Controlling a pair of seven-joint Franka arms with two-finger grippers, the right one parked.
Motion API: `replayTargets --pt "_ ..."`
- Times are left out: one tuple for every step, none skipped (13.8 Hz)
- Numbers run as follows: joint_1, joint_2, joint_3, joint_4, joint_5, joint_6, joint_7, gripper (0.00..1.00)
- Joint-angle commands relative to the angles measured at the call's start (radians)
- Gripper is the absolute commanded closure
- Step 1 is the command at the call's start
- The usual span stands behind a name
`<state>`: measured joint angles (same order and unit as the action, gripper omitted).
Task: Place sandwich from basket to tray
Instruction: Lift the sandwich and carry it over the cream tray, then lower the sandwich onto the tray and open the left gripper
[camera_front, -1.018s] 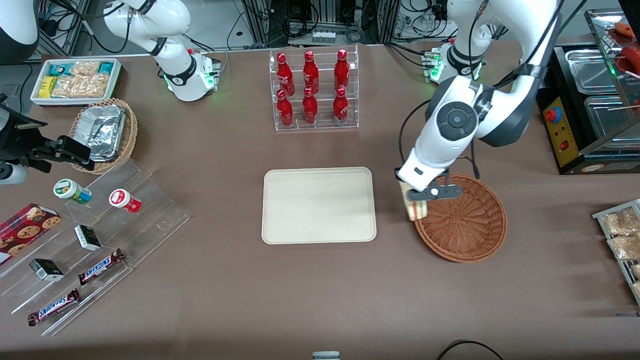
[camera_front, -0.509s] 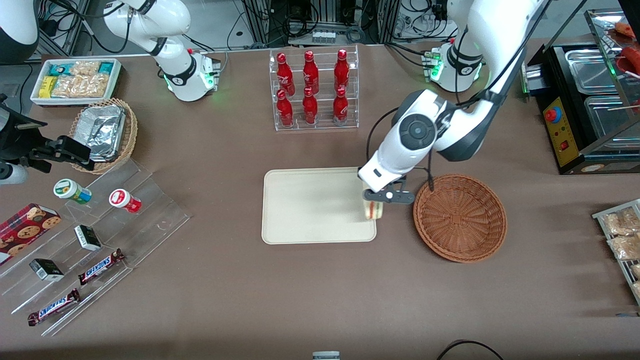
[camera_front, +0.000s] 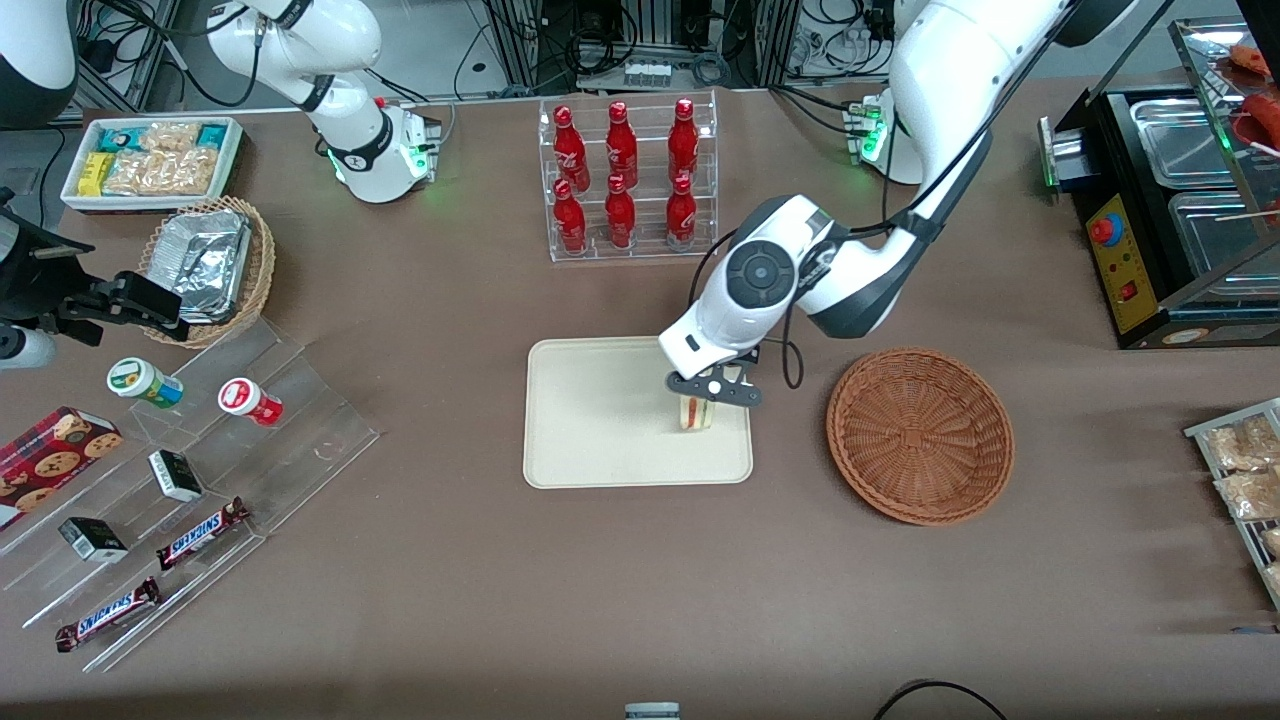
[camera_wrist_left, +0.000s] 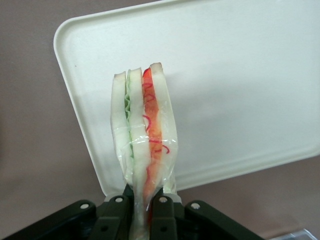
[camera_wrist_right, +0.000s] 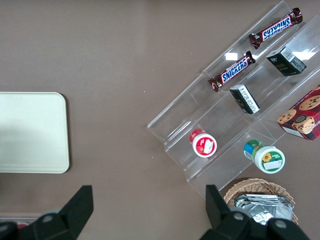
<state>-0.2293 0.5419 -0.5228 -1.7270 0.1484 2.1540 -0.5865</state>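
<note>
Hand (camera_front: 702, 392) clenched on the wrapped sandwich (camera_wrist_left: 144, 145), above the tray (camera_front: 590, 420); basket (camera_front: 920, 435) well apart

sandwich (camera_wrist_left: 145, 150) base hidden in tool (camera_wrist_left: 143, 212) — tray (camera_wrist_left: 240, 75) edge-cropped

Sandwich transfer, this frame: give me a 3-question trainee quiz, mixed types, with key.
1. True or false: the basket holds the sandwich.
2. The gripper hangs above: A) basket B) tray C) bottle rack
3. Fill in: the gripper is shut on the ____.

Key: 1. False, the basket holds nothing. 2. B, near the tray's edge nearest the basket. 3. sandwich, pinched between the fingers.
</note>
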Motion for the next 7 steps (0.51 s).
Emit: replayTargets --pt "-0.018 0.071 0.001 0.076 0.068 -0.011 -0.055 1.00" --pt "-0.024 0.079 0.003 0.076 0.072 -0.011 -0.058 1.00" --pt "-0.024 0.087 0.001 0.076 0.071 -0.010 -0.059 1.00" --pt "-0.024 0.093 0.003 0.081 0.068 -0.008 -0.061 1.00" --pt "-0.024 0.105 0.003 0.102 0.068 -0.002 -0.070 1.00" --pt "-0.024 0.119 0.003 0.116 0.069 0.000 -0.079 1.00" --pt "-0.025 0.128 0.003 0.121 0.069 0.000 -0.081 1.00"
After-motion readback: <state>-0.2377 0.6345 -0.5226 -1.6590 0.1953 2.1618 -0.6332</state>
